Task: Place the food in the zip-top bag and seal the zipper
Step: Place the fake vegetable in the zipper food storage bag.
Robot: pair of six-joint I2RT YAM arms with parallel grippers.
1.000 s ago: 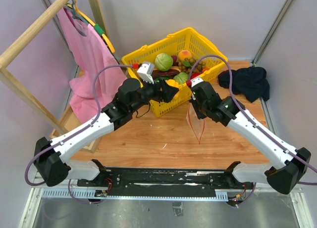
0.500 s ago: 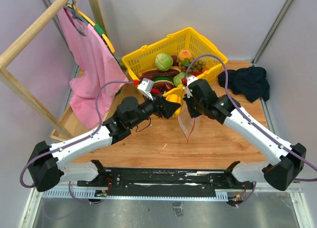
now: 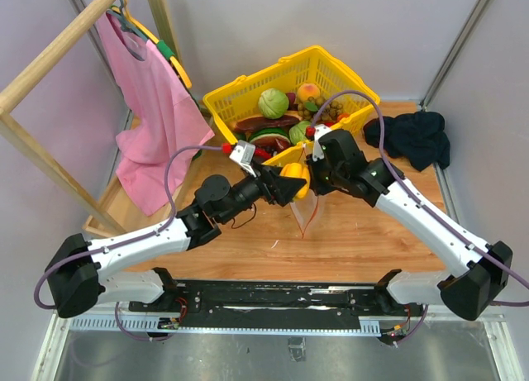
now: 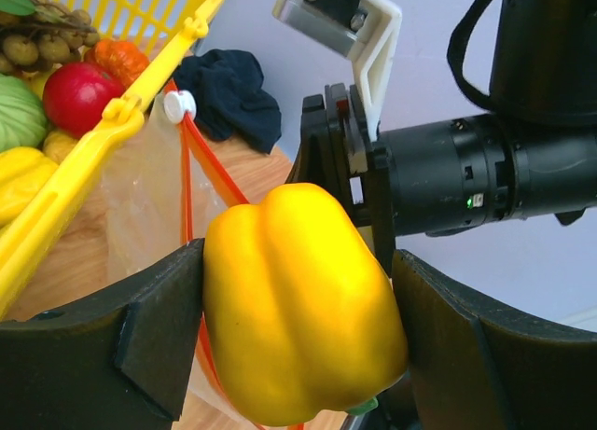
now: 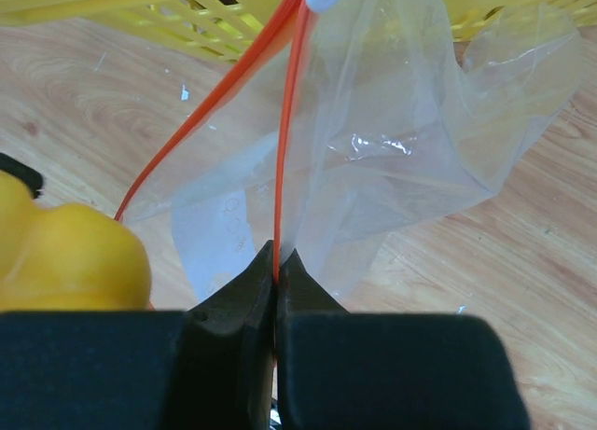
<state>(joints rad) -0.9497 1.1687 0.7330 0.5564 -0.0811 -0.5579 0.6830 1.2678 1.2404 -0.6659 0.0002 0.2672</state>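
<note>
My left gripper [image 3: 291,185] is shut on the yellow bell pepper [image 4: 300,299], also seen from above [image 3: 295,177], and holds it in the air at the bag's mouth. My right gripper [image 5: 276,262] is shut on the red-orange zipper [image 5: 290,104] of the clear zip-top bag [image 5: 392,159] and holds it lifted, the mouth open. The bag [image 3: 307,209] hangs in front of the yellow basket. Other food, a green cabbage [image 3: 273,102] and red and purple pieces, lies in the basket.
The yellow lattice basket [image 3: 331,71] stands at the back middle of the wooden table. A dark cloth [image 3: 411,137] lies at the back right. A wooden rack with a pink garment [image 3: 149,100] stands at the left.
My left gripper has carried the pepper from the basket's front toward the near side, to the bag's mouth. My right gripper has shifted slightly left with the bag.
</note>
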